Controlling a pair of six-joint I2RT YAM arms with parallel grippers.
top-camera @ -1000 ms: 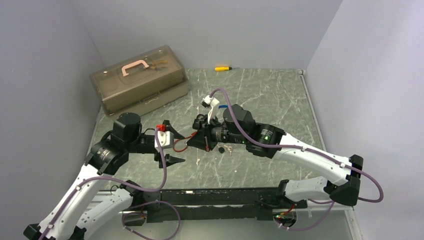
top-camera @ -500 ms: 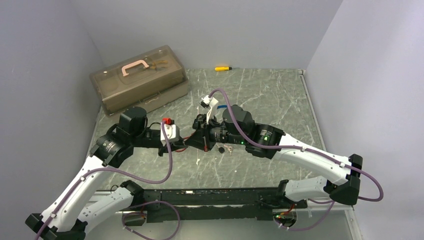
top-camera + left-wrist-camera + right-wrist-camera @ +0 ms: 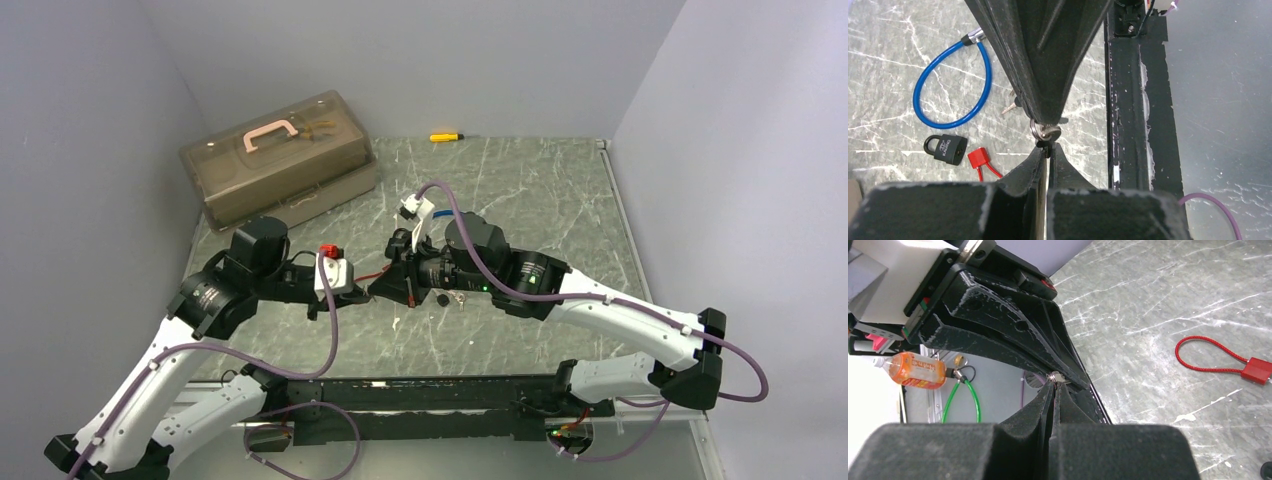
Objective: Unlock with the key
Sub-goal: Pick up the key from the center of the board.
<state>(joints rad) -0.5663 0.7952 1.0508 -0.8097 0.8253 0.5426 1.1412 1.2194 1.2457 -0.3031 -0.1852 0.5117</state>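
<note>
Toolbox [image 3: 280, 160] of see-through brown plastic, with a pink handle, sits at the upper left of the top view on the grey counter [image 3: 540, 190]. Below it, a little left of the middle, the left gripper [image 3: 366, 291] points to the right. Its two fingers are pressed together with only a thin line between them. Their tips pinch one edge of a small metal key ring [image 3: 1043, 131].

The ring is held up off the counter, right in the middle of the frame. The right gripper [image 3: 380, 289] comes in from the right and points left, so the two grippers meet tip to tip. Its fingers are closed tight too, and they pinch the other side of the ring. So the ring is caught between both sets of tips.

Just right of that, under the right arm, a small round black thing [image 3: 441, 298] lies on the counter with a loose key [image 3: 459, 299] just beside it. In the left wrist view a black padlock is at the lower left. A red tag [image 3: 979, 158] lies just to its right, and a blue cable loop [image 3: 989, 75] lies above them. A yellow screwdriver [image 3: 445, 136] lies at the top middle of the top view, near the back wall.
</note>
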